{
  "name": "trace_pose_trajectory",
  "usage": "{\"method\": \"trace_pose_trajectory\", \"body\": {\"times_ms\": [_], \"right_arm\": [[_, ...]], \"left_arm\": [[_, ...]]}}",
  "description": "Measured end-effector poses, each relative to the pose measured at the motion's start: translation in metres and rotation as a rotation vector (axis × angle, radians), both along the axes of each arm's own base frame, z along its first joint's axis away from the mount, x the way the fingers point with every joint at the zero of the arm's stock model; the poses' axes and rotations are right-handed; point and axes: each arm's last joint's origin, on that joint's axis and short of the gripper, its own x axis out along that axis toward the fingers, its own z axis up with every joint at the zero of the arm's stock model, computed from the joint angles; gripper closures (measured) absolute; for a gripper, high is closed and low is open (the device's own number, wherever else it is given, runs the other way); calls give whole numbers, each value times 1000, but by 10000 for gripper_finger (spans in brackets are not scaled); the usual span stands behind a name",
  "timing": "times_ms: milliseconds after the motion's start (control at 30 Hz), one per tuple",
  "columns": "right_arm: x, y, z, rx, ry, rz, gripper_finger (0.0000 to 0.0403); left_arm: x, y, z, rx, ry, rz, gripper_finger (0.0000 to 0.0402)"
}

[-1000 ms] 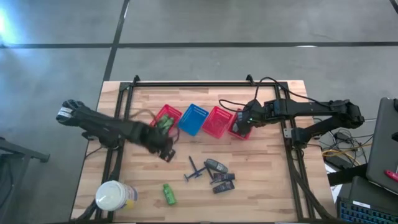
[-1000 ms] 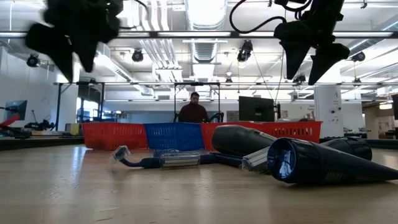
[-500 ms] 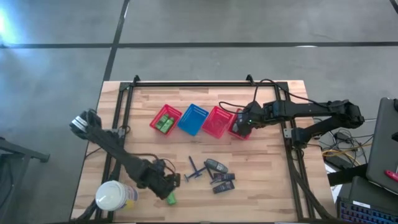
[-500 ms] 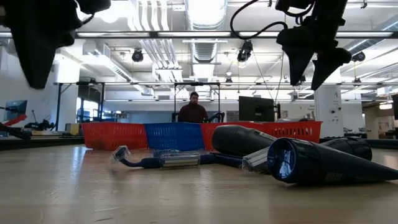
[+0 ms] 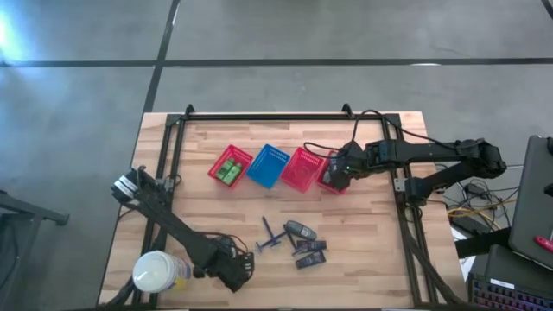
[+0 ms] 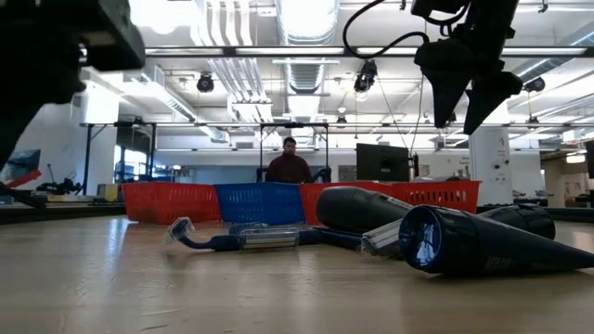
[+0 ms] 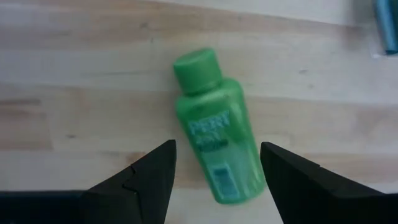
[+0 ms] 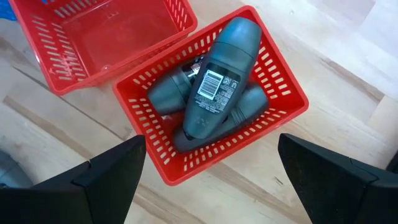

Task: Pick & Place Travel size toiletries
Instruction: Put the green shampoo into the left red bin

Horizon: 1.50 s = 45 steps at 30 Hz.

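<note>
A bright-green bottle [image 7: 216, 127] lies on its side on the wooden table near the near edge. My left gripper [image 7: 217, 149] is open above it, one finger on each side of its lower body, touching nothing. In the high view my left gripper [image 5: 235, 271] hides the bottle. My right gripper [image 8: 211, 142] hangs open over the rightmost red basket [image 8: 283, 93], where dark grey containers [image 8: 217, 84] lie piled. A dark T-shaped stick [image 5: 272, 238], a dark grey container [image 5: 300, 230] and black packets [image 5: 309, 251] lie mid-table.
A row of baskets stands across the back part of the table: a red one with green bottles [image 5: 229, 167], a blue one [image 5: 269, 166], a red one [image 5: 301, 168] and the rightmost red one [image 5: 330, 183]. A large white jar [image 5: 158, 272] stands beside my left gripper. A person [image 6: 290, 162] sits far behind.
My left gripper has swung from the red basket with the green bottles toward the table's near edge and come down over the lone green bottle lying there. The bottle has not moved.
</note>
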Motion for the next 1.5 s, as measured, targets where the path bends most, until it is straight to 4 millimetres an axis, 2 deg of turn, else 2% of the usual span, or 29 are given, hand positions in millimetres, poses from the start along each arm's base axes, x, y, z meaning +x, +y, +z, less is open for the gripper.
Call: {"method": "trace_pose_trajectory", "body": {"times_ms": [367,733,967,1067,1200,1367,1500], "right_arm": [[0,0,0,-5,1,17,39],[2,0,0,-15,-10,40,40],[2,0,0,-14,-10,41,39],[2,0,0,-12,-9,41,39],[2,0,-1,-5,-7,43,39],[2,0,-1,-4,-8,42,39],[2,0,-1,3,-13,41,39]], "left_arm": [[6,0,-23,88,17,-62,168],[10,12,-16,124,-6,-180,247],[19,37,-1,162,-33,-301,243],[16,59,11,207,14,-380,246],[7,103,42,321,51,-455,249],[-7,177,82,483,60,-524,249],[-12,242,94,571,63,-585,249]]}}
